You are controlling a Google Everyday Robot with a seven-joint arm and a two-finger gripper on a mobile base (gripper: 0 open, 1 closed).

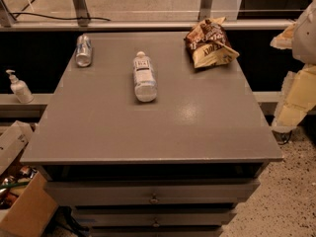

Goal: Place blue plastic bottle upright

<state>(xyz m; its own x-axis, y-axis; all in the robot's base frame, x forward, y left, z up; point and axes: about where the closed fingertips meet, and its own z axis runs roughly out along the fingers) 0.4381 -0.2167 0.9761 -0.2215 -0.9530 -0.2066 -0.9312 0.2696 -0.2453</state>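
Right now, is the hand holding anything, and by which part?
Nothing held that I can see. The hand hangs at the right edge of the view, beside the table, apart from the blue plastic bottle, which lies on its side.

tabletop point(163, 127): grey, smooth, slight sheen | blue plastic bottle point(144, 77): clear ribbed plastic, white label | can point(84, 50): shiny metal | gripper point(300, 36), right edge: pale, matt

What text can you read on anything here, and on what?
No text is readable.
Clear ribbed plastic bottle, lying down: label print blurred.
Brown-and-cream snack bag: lettering blurred.
Silver metal can: nothing legible.
White pump bottle: nothing legible.
Gripper, right of the table: no markings visible.
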